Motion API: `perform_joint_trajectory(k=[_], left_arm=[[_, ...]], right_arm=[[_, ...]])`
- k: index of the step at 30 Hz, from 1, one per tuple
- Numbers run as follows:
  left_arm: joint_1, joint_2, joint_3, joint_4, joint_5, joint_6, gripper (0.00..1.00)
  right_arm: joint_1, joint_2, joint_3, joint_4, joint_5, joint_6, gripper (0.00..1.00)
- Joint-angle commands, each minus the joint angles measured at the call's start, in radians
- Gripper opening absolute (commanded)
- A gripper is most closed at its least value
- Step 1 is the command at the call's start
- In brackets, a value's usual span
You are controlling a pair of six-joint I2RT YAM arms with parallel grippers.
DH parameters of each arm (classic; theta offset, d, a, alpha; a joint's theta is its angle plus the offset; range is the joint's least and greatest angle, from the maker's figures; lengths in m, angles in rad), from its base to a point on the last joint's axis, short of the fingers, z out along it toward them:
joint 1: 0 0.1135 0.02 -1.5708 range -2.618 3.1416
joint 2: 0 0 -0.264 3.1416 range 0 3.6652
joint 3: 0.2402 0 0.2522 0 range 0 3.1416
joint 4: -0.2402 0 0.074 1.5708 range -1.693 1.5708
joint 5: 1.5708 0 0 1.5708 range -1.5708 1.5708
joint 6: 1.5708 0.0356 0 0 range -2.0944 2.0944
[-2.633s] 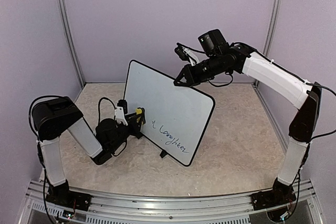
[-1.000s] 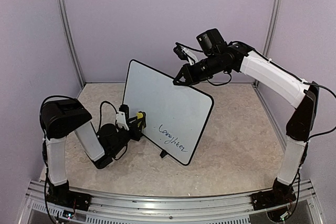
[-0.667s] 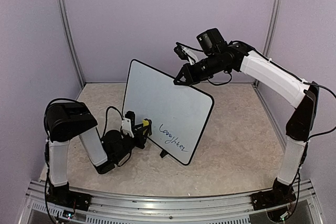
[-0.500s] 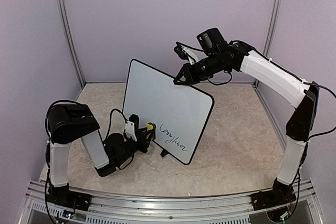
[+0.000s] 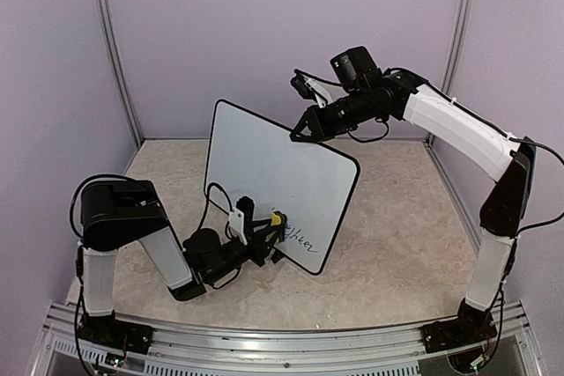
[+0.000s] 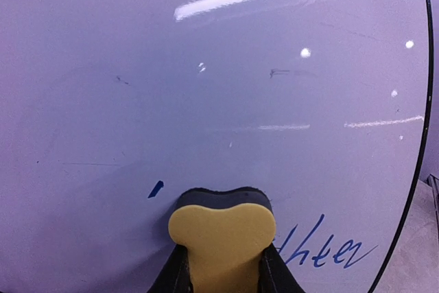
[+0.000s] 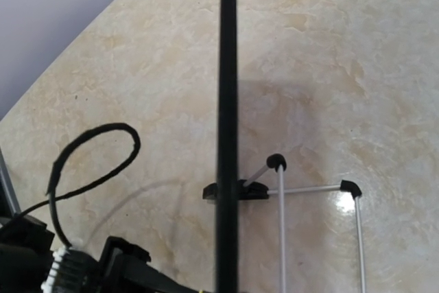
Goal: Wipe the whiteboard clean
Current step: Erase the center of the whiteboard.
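Whiteboard (image 5: 282, 173) stands on its long edge, facing left end effector (image 5: 270, 224) clamping eraser (image 6: 221, 238); right end effector (image 5: 300, 136) pinches top edge.

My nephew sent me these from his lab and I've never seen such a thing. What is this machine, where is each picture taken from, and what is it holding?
It is two robot arms bolted to the near edge of a table, each ending in a two-finger gripper. The wide picture is from a fixed camera above and behind them; the other two come from small cameras on the wrists. A whiteboard stands tilted on a wire stand on the table. The right gripper pinches its top edge, seemingly to steady it; its camera looks down along that edge. The left gripper holds a yellow eraser pressed against the board, beside some blue writing.
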Motion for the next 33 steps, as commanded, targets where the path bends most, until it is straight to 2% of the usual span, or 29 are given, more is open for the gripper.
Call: perform_joint_trajectory(k=[1,7,11,17,24,33], left_arm=[[0.059,0.001,0.005,-0.006,0.045,-0.012,0.12],[0.197,-0.018,-0.03,0.036,0.034,0.0,0.12],[0.231,-0.019,-0.006,0.037,0.065,0.01,0.12],[0.125,0.012,0.065,-0.018,0.047,0.082,0.12],[0.0,0.055,0.095,-0.04,0.058,0.094,0.12],[-0.068,0.046,0.097,-0.076,0.063,0.082,0.12]], right_arm=[[0.069,0.049,-0.06,-0.101,-0.19,-0.064,0.0],[0.069,0.041,-0.073,-0.097,-0.189,-0.065,0.0],[0.069,0.038,-0.086,-0.087,-0.189,-0.062,0.0],[0.069,0.041,-0.08,-0.089,-0.19,-0.06,0.0],[0.069,0.045,-0.078,-0.093,-0.19,-0.059,0.0],[0.069,0.048,-0.067,-0.09,-0.191,-0.058,0.0]])
